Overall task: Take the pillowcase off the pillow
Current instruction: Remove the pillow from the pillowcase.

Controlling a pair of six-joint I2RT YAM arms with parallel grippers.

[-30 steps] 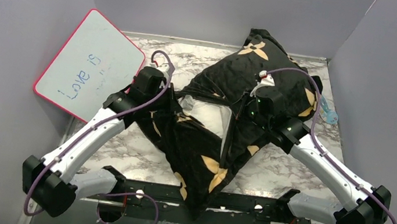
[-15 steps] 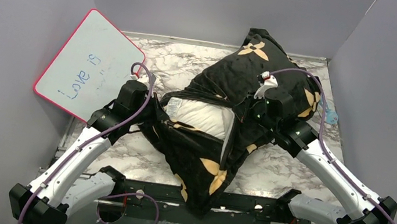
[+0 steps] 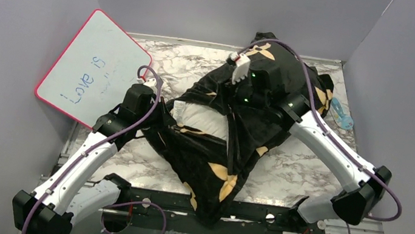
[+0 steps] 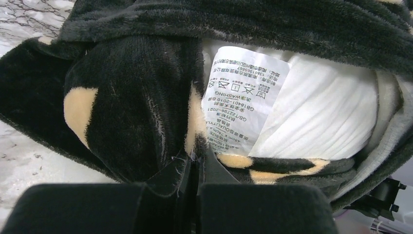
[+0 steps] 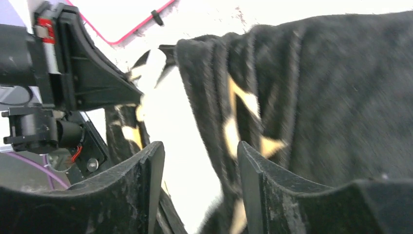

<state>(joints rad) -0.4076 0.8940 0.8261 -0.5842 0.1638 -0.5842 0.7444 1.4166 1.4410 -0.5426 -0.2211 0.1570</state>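
The black pillowcase (image 3: 230, 157) with tan flower motifs lies diagonally across the marble table, still around most of the pillow. The off-white pillow (image 3: 205, 118) shows through the case's open mouth, its printed tag (image 4: 246, 92) facing the left wrist view. My left gripper (image 3: 156, 113) is at the mouth's left side, shut on the hem of the pillowcase (image 4: 131, 97); a pinch of black fabric sits between the closed tips of this gripper (image 4: 197, 163). My right gripper (image 3: 237, 94) hovers over the case's far half, open, with nothing between its fingers (image 5: 199, 146); pillow (image 5: 170, 112) and pillowcase (image 5: 331, 87) lie beyond.
A pink-rimmed whiteboard (image 3: 94, 70) leans against the left wall. A small blue object (image 3: 344, 119) lies by the right wall, close to the pillowcase. Grey walls close in the table on three sides. The black rail (image 3: 253, 212) runs along the near edge.
My right gripper has opened, let go of the pillowcase and swung up and to the left. The left gripper first pulled left with the hem, then held still.
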